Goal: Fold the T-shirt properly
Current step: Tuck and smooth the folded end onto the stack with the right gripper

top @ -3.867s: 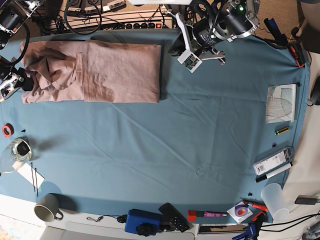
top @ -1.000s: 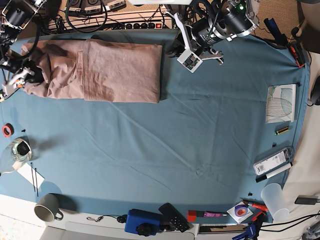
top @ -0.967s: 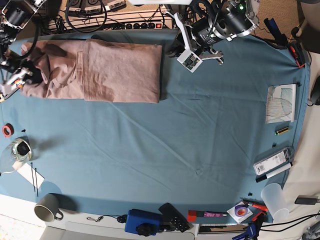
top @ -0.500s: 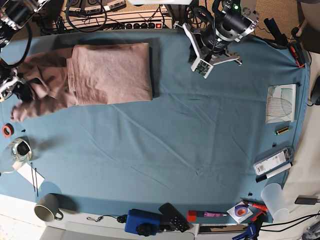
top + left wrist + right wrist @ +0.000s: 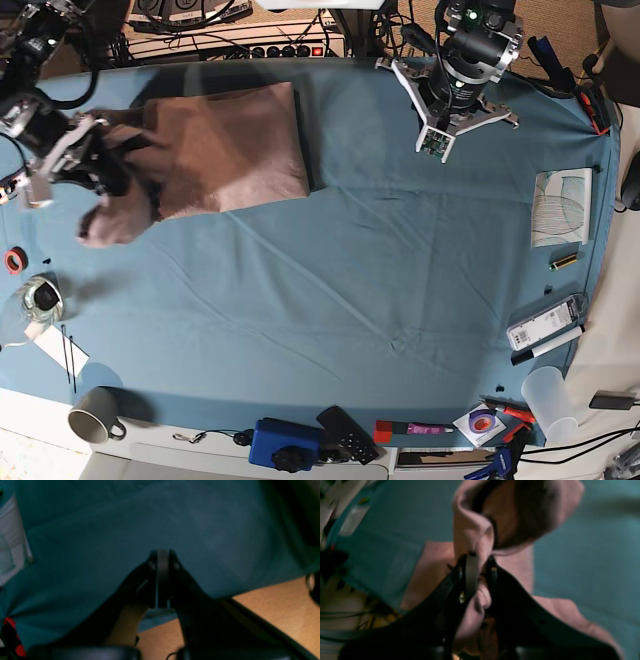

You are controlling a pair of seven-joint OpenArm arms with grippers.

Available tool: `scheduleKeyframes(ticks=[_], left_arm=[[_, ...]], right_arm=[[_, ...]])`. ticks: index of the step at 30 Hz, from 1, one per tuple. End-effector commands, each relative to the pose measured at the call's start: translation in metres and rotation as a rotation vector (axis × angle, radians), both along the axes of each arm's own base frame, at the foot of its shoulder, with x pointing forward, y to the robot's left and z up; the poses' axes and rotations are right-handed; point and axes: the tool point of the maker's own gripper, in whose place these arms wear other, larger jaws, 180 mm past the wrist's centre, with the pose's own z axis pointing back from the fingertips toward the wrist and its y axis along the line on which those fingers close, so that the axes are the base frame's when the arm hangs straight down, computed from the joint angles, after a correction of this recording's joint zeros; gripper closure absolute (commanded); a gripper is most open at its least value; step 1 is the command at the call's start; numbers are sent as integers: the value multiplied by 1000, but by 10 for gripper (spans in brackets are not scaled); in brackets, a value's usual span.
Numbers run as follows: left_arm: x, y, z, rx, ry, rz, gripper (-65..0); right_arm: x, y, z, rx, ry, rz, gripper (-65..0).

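Observation:
The dusty-pink T-shirt lies at the table's far left, its right part a flat folded rectangle. Its left end is bunched and lifted off the teal cover. My right gripper is shut on that bunch. In the right wrist view its fingertips pinch a fold of pink T-shirt, with more cloth hanging below. My left arm hovers at the far edge, right of the shirt. Its gripper is shut on nothing above the cover.
Along the front edge stand a grey mug, a blue box and a black remote. A glass jar and red tape roll sit at the left. A printed card, white device and plastic cup sit at the right.
My right gripper has lifted the shirt's left end and carried it rightward over the cloth, dragging the folded body slightly left. The left arm has swung right, away from the shirt.

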Motion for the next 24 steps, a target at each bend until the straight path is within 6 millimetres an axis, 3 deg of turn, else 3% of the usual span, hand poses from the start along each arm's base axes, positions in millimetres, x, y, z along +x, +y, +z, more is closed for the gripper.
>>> scheduleKeyframes(ticks=[1,9,17,21,24], left_arm=[[3,-1,7,-14,-28,12,0],[6,6,8,23,-48,31,0],[7,6,10,20,-57,29,0],[7,6,10,19,-59,29,0],[6,5,10,12,-68,27,0]], right_arm=[[4,10,12,9,-42,43,0],[-6,74,-25,29,84,258,0],[7,95,-47,-71,109,286,0],[6,101,-49,-54,110,286,-150],[6,103,-47,-38,104,292,-162]])
